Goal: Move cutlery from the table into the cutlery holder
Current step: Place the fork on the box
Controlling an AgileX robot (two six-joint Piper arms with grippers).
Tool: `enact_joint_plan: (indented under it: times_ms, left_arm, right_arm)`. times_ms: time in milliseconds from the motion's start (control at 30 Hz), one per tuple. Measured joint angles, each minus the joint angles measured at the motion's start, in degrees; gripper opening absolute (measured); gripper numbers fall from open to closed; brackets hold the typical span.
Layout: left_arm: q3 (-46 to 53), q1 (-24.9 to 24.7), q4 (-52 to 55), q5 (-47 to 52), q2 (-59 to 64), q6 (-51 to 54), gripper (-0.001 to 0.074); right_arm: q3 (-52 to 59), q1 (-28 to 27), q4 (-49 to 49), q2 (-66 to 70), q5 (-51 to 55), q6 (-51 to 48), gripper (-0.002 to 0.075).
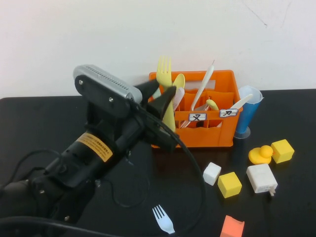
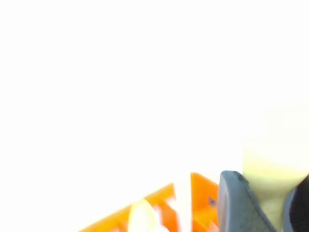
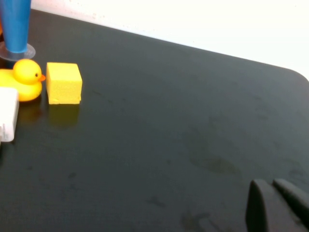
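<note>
Left gripper (image 1: pixel 165 106) pinching light, stiff, slick yellow fork (image 1: pixel 165 81) by the neck over cutlery holder (image 1: pixel 217 136); my right gripper (image 3: pixel 275 205) far from holder, jaws together.

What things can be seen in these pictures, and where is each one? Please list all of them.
cutlery holder: one, orange, back centre of the table, holding several pieces
yellow fork: one, held upright over the holder's left end
light blue fork: one, lying on the table near the front edge
blue cup: one, right of the holder, a white piece inside
rubber duck: one, yellow, front of the cup
yellow blocks: two, one beside the duck, one nearer the front
white block: one, small
white charger: one
orange block: one, front edge
left gripper: at the holder, closed on the yellow fork
right gripper: low over bare table, right side, shut
</note>
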Motion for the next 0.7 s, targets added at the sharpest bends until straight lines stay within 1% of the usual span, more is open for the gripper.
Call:
enact_joint_plan:
  times_ms: [100, 267, 467, 700]
  left_arm:
    - [-0.38, 0.00, -2.83, -5.58, 2.60, 3.63, 0.0201]
    - [-4.50, 0.00, -6.65, -10.41, 8.39, 6.42, 0.0200]
    - [-12.18, 0.83, -6.60, -12.03, 15.78, 6.94, 0.0199]
    - [-20.59, 1.44, -4.52, -12.13, 24.01, 5.00, 0.0196]
  right_arm:
    - [0.00, 0.00, 0.00, 0.00, 0.00, 0.00, -0.0003]
    - [0.00, 0.00, 0.00, 0.00, 0.00, 0.00, -0.0003]
    - [0.00, -0.03, 0.00, 0.00, 0.00, 0.00, -0.0003]
    - [0.00, -0.13, 0.00, 0.00, 0.00, 0.00, -0.0003]
